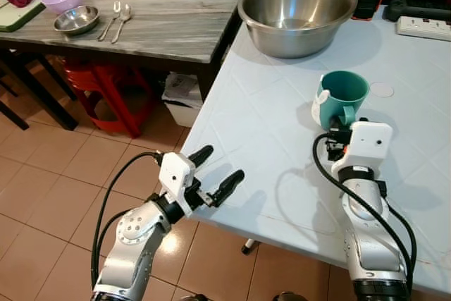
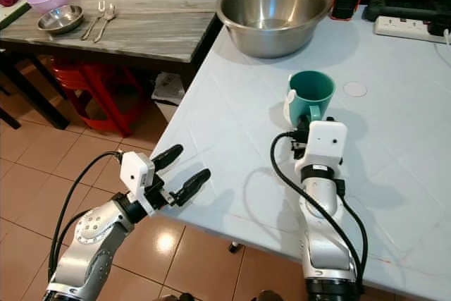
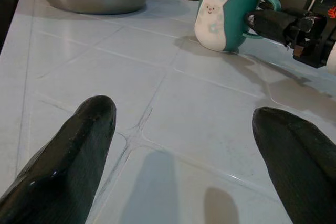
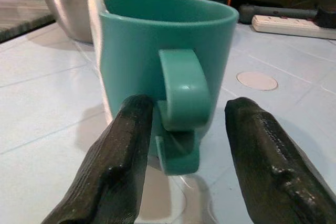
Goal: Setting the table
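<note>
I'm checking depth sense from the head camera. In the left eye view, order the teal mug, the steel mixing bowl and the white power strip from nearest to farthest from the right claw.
1. Teal ceramic mug, just ahead of the right claw.
2. Large steel mixing bowl, farther back, leftward.
3. White power strip, at the table's far right edge, slightly farther.

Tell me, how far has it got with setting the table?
Early, it seems. Nothing looks laid out yet: the small bowls, fork and spoon sit on the dark side table. In hand: the right claw is open with its fingers either side of the teal mug's handle, not closed on it. The left claw hovers open at the white table's edge. Everything else is left.
</note>
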Controlling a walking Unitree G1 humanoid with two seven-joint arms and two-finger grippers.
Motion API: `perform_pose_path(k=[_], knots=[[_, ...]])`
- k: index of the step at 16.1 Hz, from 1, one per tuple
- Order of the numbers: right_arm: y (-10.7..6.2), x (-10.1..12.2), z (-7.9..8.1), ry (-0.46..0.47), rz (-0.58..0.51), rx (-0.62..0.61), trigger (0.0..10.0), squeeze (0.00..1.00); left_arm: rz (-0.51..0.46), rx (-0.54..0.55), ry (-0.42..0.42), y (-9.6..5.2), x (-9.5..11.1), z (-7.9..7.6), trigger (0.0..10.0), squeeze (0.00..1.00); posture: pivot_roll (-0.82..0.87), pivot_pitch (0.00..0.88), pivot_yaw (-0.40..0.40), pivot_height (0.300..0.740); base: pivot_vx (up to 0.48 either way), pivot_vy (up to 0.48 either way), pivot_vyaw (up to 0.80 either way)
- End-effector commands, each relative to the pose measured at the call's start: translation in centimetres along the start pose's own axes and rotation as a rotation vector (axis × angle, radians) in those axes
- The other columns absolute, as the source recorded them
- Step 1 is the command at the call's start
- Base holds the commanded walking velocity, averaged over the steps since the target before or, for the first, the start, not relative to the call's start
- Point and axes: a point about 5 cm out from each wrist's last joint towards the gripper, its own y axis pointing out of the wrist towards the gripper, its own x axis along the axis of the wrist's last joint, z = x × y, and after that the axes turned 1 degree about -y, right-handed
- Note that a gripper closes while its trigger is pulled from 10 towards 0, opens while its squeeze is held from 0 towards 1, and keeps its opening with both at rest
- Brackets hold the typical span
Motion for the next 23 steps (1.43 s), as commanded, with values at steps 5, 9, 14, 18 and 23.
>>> perform_pose_path(k=[5, 9, 14, 18, 23], knots=[[0.4, 0.4, 0.6, 0.005, -0.004, 0.036, 10.0, 0.0, 0.011, 0.022, 0.004, -0.3, 0.0, 0.2, 10.0, 0.0, -0.13, 0.17, 0.108, 0.74, 0.0, 0.0, 0.0], [0.6, 0.7, 0.8, 0.0, -0.021, 0.051, 3.5, 0.0, 0.012, 0.023, 0.002, -0.5, 0.0, 0.1, 10.0, 0.0, -0.14, 0.173, 0.111, 0.74, 0.0, 0.0, 0.0], [0.5, 0.6, 0.8, 0.001, -0.019, 0.049, 0.0, 0.0, 0.015, 0.016, 0.003, -0.4, 0.2, 0.2, 10.0, 0.0, -0.13, 0.174, 0.116, 0.74, 0.0, 0.0, 0.0], [0.5, 0.6, 1.0, 0.001, -0.021, 0.054, 0.0, 0.0, 0.017, 0.015, 0.006, -0.4, 0.1, 0.1, 10.0, 0.0, -0.13, 0.172, 0.119, 0.74, 0.0, 0.0, 0.0], [0.5, 0.9, 1.5, 0.01, -0.035, 0.082, 0.0, 0.0, -0.009, 0.088, -0.008, -0.4, 0.1, 0.5, 10.0, 0.0, -0.13, 0.168, 0.108, 0.74, 0.0, 0.0, 0.0]])
